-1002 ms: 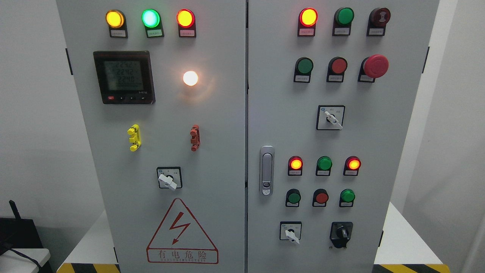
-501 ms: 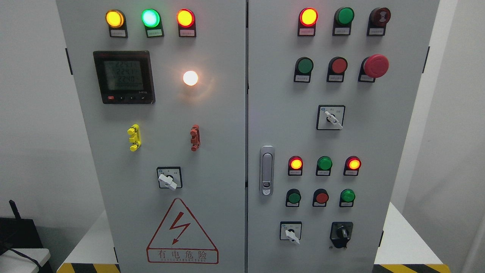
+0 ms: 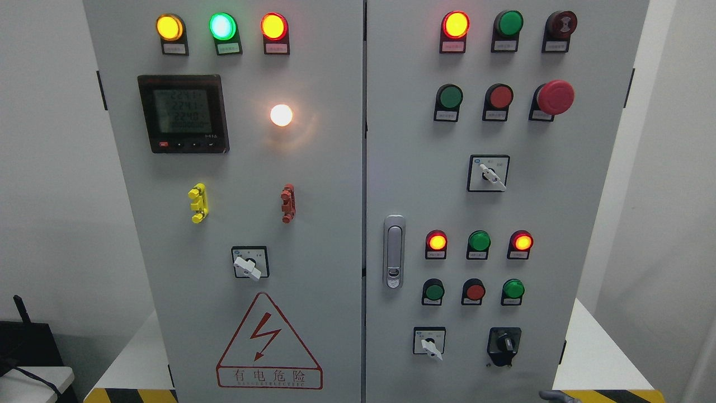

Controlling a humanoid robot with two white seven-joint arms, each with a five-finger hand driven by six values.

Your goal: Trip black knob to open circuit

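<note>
Newly at the bottom edge, right hand point(image 3: 556, 396) tip, grip state unclear, below black knob point(image 3: 504, 342) on cabinet point(image 3: 347, 168).

An industrial electrical room: a grey control cabinet point(image 3: 313, 168) with indicator lamps point(image 3: 222, 26), a meter point(image 3: 183, 113) and a hazard sign point(image 3: 269, 342).

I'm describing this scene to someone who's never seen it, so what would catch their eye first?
Probably the glowing white lamp in the middle of the left door, beside the dark digital meter, and the row of lit amber, green and red lights above them. Next, the big red mushroom button at the right door's upper right and the red lightning warning triangle at the lower left. The black knob sits low on the right door.
</note>
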